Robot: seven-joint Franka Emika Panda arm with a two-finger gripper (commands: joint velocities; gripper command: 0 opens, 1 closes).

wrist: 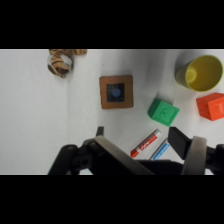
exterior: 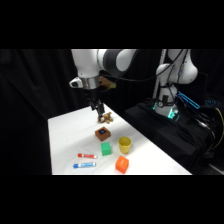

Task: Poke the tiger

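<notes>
On the white table (exterior: 65, 145) the gripper (exterior: 98, 108), fingers seemingly apart, hangs at ten o'clock of the tiger (exterior: 105, 118), approach underway; next, a descent onto it.

— Where does the arm stand?
— Its base sits off the table's far right side; the arm reaches over the far edge, wrist pointing straight down.
— And the gripper (exterior: 98, 111)?
— High up near the far edge, fingers (wrist: 181, 142) spread apart, holding nothing.
</notes>
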